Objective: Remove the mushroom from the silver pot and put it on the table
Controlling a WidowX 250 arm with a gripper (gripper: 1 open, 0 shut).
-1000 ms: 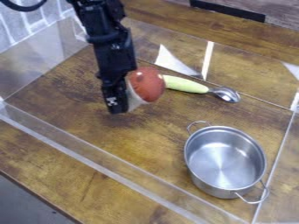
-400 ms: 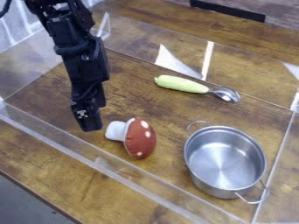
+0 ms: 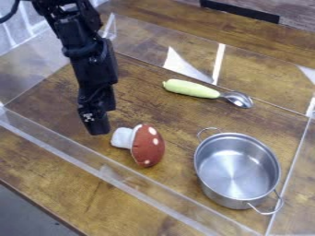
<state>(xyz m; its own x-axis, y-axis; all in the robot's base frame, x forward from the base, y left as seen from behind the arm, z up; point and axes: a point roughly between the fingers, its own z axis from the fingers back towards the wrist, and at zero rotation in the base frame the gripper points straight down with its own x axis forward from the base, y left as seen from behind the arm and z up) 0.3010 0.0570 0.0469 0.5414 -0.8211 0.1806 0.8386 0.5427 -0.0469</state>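
Claw (image 3: 94,122) first, as I read it from my feed: it points almost straight down at the left of the scene, its dark tip low over the surface (image 3: 74,189), and it grips nothing; whether the fingers are spread or together I cannot tell from this angle, since they show as one black block. Just to its right lies the mushroom (image 3: 142,144), on its side on the wood, white stem toward the claw and red-brown cap toward the silver pot; I see a narrow gap between stem and claw, so they sit close but apart. Further right stands the silver pot (image 3: 238,169), upright, shiny inside and holding nothing, near the mushroom but not touching it. Behind both, toward the far clear wall (image 3: 197,66), I see the yellow-green handled spoon (image 3: 207,91) lying flat, its metal bowl to the right.
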